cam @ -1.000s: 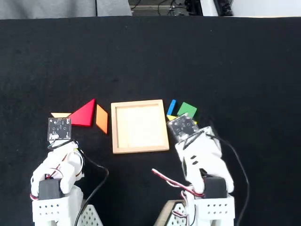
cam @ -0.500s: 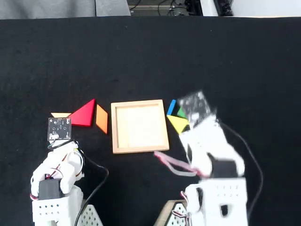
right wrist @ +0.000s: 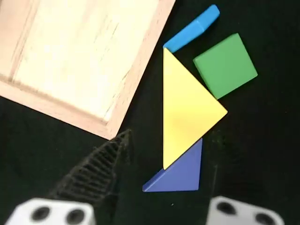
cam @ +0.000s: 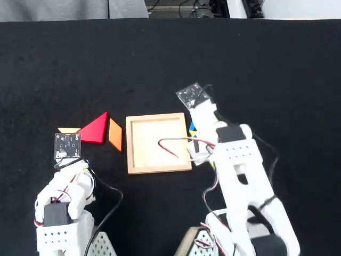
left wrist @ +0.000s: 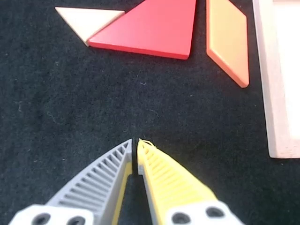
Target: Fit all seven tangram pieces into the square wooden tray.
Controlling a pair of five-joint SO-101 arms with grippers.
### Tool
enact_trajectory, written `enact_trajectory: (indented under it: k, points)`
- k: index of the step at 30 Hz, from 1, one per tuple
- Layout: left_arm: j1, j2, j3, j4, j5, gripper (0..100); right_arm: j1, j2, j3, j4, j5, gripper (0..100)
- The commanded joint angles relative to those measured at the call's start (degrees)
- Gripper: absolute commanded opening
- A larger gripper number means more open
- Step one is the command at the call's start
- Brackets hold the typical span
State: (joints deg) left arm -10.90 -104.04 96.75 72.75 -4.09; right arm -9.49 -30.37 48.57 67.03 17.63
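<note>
Seven pieces, every one of them outside the tray, so I reckon I'm right at the start.

Closest to me, the left gripper (left wrist: 135, 144) hangs over bare black cloth (left wrist: 56, 108) with its jaws pressed together on nothing. Just past it lie the cream triangle (left wrist: 86, 21), the red triangle (left wrist: 154, 28) and the orange parallelogram (left wrist: 227, 42), all beside the left rim of the wooden tray (cam: 129, 144).

On the other side, the right gripper (right wrist: 166, 140) is spread wide over the yellow triangle (right wrist: 187, 110). One finger (right wrist: 110, 159) sits over the gap by the tray's corner. My guess is yellow is the pick here.

- **Which way it points:** The yellow triangle lies flat just beside the tray's right rim. Its long edge faces the tray and runs roughly along that rim, a bit skewed. Its square corner points away, at the green square (right wrist: 225, 65).
- **Neighbours:** The dark blue triangle (right wrist: 180, 176) touches one short side. The light blue piece (right wrist: 192, 29) meets the far tip.
- **How I'd grab it:** I'd come straight down and pinch across the long edge, not along it. One finger goes in the gap by the rim. The other has to stay clear of dark blue and green so nothing gets shoved.
</note>
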Motion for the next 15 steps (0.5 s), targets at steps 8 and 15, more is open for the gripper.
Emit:
enact_trajectory:
  k: [8,15]
  points:
    - [-0.7,-0.1,0.7,0.1,0.0,3,1.5,14.9,-6.5,-2.1,5.5,48.1]
    - [-0.7,-0.1,0.7,0.1,0.0,3,1.8,22.4,-6.5,-9.6,6.1,48.1]
